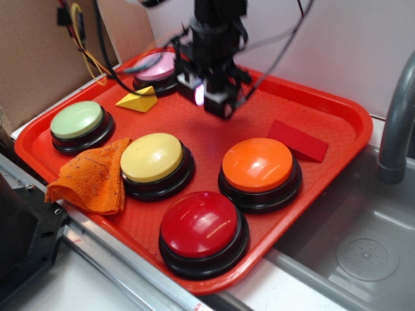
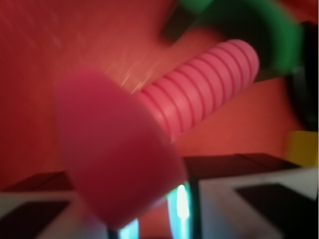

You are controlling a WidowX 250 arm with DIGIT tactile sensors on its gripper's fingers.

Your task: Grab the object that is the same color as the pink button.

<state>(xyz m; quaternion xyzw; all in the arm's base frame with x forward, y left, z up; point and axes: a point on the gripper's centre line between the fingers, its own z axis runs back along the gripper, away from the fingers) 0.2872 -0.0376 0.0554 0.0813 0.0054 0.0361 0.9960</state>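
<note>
The object [image 2: 119, 149], a pink toy piece, fills the wrist view: its rounded head lies between the white jaws and its ribbed stem [image 2: 204, 92] points up and to the right. My gripper [image 2: 154, 204] is shut on the head. In the exterior view the gripper [image 1: 211, 97] hangs over the back middle of the red tray [image 1: 350, 110], and the piece shows only as a small pale pink spot at its tips. The pink button [image 1: 157, 66] sits on the tray just behind and left of the gripper.
On the tray are a yellow wedge [image 1: 138, 100], a red wedge [image 1: 298, 140], green [image 1: 78, 120], yellow [image 1: 152, 157], orange [image 1: 258, 164] and red [image 1: 200, 223] buttons, and an orange cloth [image 1: 91, 178]. A sink [image 1: 369, 253] and grey pipe [image 1: 399, 116] lie to the right.
</note>
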